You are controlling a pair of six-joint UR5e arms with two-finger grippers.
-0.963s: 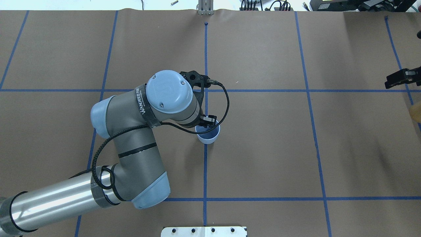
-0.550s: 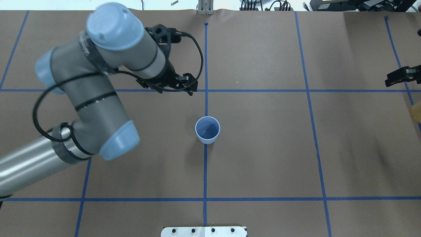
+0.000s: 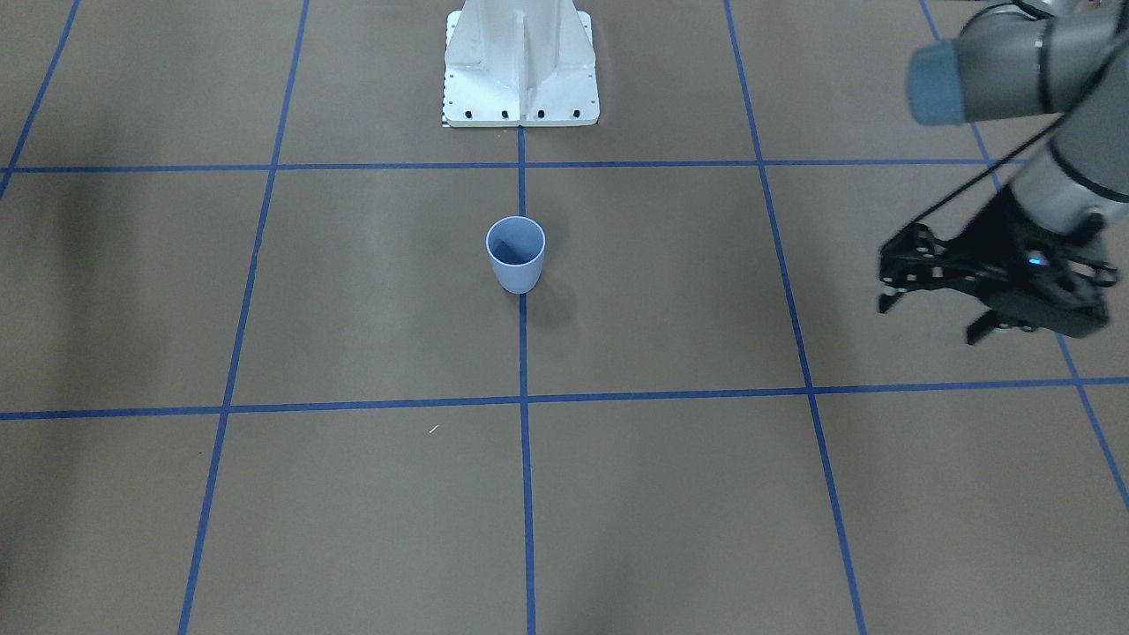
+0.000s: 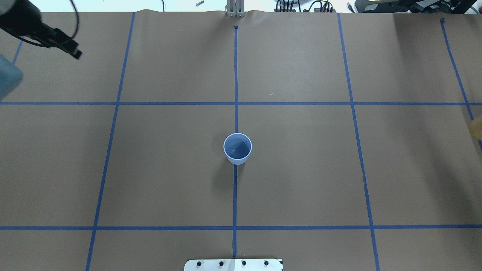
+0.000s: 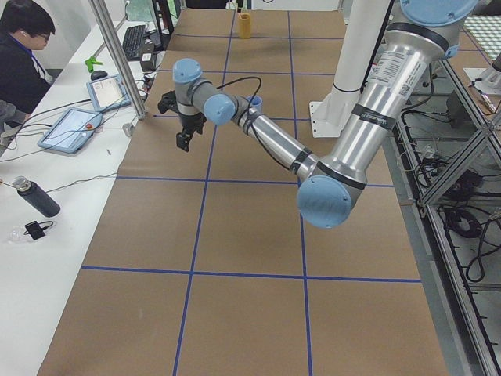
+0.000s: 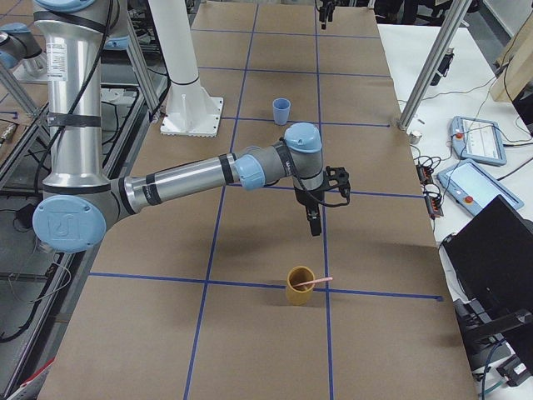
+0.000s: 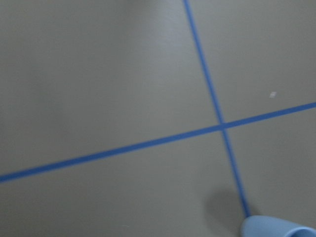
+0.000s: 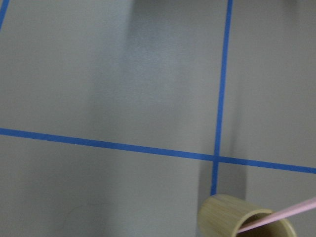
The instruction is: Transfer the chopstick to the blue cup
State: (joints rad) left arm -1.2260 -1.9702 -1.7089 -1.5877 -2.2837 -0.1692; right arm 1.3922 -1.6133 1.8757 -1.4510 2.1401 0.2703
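Observation:
The blue cup (image 4: 237,148) stands upright in the middle of the table and looks to hold nothing; it also shows in the front view (image 3: 515,254). The pink chopstick (image 6: 315,283) leans in a tan cup (image 6: 301,286) near the table's right end, and shows in the right wrist view (image 8: 279,214). My left gripper (image 3: 928,319) is open and empty, raised far to the left of the blue cup. My right gripper (image 6: 314,223) hangs a little beyond the tan cup; I cannot tell if it is open or shut.
The robot's white base plate (image 3: 520,66) sits at the near table edge behind the blue cup. An operator (image 5: 19,55), tablets and a dark bottle (image 5: 35,198) are on the white bench along the far side. Blue tape lines grid the brown table cover.
My left arm has lifted off the blue cup and swung far to the back left. My right gripper has left the overhead view at the right edge. The cup has not moved.

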